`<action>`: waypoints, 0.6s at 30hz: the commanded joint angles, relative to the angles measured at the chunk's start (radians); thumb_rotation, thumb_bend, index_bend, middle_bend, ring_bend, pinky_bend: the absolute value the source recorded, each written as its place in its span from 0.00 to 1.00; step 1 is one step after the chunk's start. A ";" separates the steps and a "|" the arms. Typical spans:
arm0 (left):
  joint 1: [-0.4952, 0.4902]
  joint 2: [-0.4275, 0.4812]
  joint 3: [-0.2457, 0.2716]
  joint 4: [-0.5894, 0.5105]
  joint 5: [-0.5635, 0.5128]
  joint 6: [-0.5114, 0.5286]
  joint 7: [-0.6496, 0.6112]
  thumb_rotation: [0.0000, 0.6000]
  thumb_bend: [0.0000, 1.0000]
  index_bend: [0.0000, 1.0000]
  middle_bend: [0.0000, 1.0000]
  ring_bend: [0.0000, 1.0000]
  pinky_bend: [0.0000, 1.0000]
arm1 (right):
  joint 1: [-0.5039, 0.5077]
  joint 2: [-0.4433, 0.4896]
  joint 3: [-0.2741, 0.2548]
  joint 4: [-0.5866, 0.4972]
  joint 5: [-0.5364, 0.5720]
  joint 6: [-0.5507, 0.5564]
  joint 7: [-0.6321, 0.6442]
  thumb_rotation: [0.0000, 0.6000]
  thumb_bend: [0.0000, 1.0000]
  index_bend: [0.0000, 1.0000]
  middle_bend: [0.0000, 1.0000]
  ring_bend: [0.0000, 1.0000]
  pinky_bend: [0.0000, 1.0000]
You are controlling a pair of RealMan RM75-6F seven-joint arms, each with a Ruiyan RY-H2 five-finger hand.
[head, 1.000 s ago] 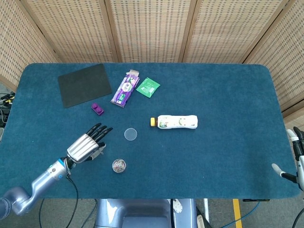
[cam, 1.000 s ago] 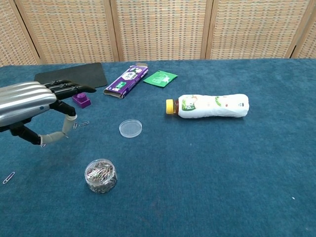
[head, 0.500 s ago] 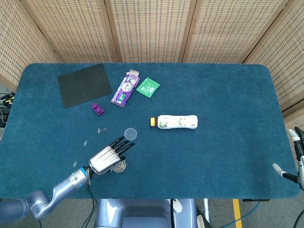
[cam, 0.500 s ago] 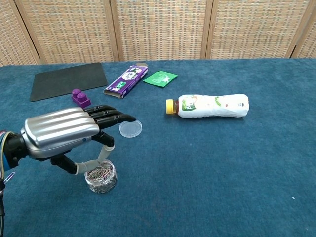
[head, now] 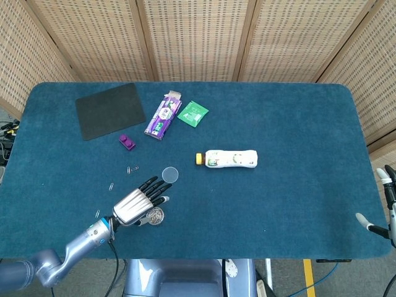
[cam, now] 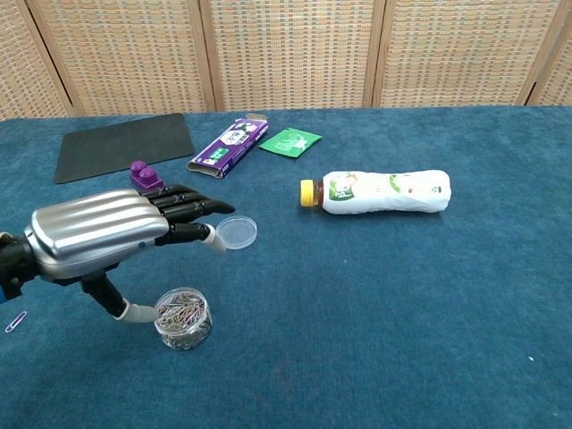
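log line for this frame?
left hand: open, thumb by paperclip jar | clear lid: beside fingertips | right hand: table edge, idle

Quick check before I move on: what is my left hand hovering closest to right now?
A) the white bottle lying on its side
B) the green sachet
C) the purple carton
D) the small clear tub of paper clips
D: the left hand is spread just above the tub of paper clips, thumb beside its wall; in the head view the tub sits right under the fingers.

Left hand (cam: pixel 107 237): ribbed silver metal back, black fingers with pale tips, blue-ringed wrist on a grey arm trailing black cable
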 commanded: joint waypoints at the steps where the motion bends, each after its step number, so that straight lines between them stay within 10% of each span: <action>1: 0.008 0.025 -0.003 -0.012 0.005 0.031 -0.023 1.00 0.18 0.22 0.00 0.00 0.00 | 0.000 0.000 0.000 0.000 0.001 0.000 0.000 1.00 0.00 0.00 0.00 0.00 0.00; 18: 0.171 0.179 0.148 0.229 0.060 0.201 -0.232 1.00 0.18 0.39 0.00 0.00 0.00 | -0.004 0.000 -0.002 -0.008 -0.006 0.008 -0.007 1.00 0.00 0.00 0.00 0.00 0.00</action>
